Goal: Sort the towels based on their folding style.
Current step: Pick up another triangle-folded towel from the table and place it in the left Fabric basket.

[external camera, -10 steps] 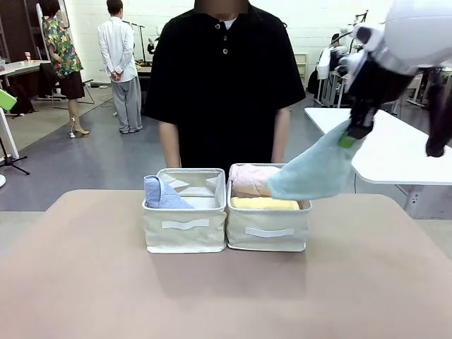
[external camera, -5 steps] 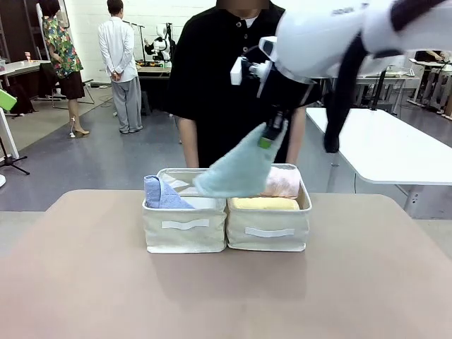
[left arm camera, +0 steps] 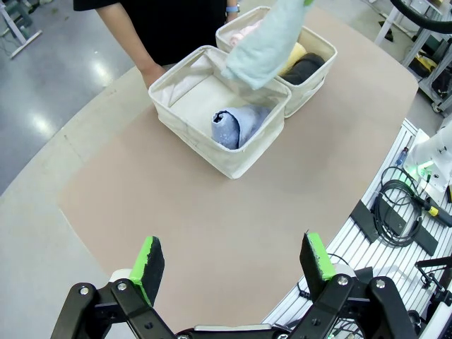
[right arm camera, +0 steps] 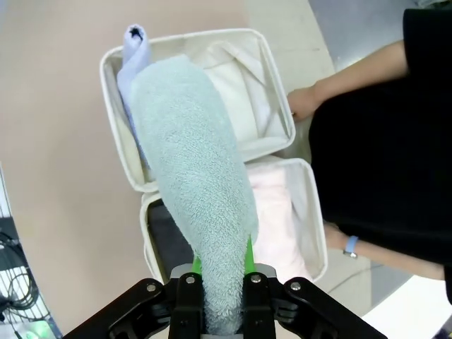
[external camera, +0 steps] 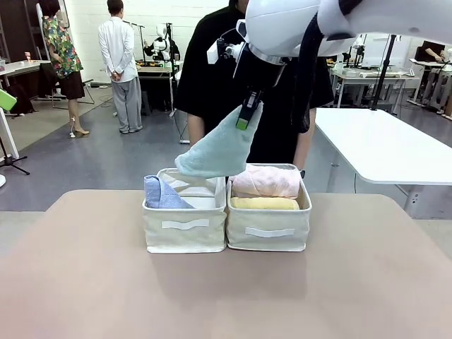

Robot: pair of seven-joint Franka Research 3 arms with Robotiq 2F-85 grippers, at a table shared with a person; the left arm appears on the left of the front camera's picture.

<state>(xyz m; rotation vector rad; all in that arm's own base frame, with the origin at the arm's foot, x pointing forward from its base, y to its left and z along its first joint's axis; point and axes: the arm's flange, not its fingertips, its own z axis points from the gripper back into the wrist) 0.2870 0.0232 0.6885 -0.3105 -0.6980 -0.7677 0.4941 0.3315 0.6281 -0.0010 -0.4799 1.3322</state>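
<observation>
Two baskets side by side on the surface (external camera: 85, 282), both cream fabric. Left basket (external camera: 185, 229) holding one blue-grey cone towel (external camera: 161, 193) against its left wall, plenty of room beside it. Right basket (external camera: 268, 229) packed with rolls: pink towel (external camera: 267, 181) at the back, yellow towel (external camera: 265, 203) in front, plus a dark grey towel (left arm camera: 305, 68) visible from the left wrist camera.

Big change over the last second: right end effector (external camera: 244, 121), pinching the narrow tip of the light blue towel (external camera: 212, 152), swung in from far right of the baskets, passed over the right basket and now sits above the left one, cone hanging point-up with its wide end just over the rim. Right wrist camera confirms it: towel (right arm camera: 194, 191) dangling lengthwise across the left basket, right next to the other cone.

Looks like the correct bin then, cones with cones. Probably just lowering and letting go left, no drop yet.

Left end effector (left arm camera: 233, 258) spread wide, holding nothing, parked high and well back from the baskets.

Person's hand (right arm camera: 302, 103) resting near the far basket rim.
</observation>
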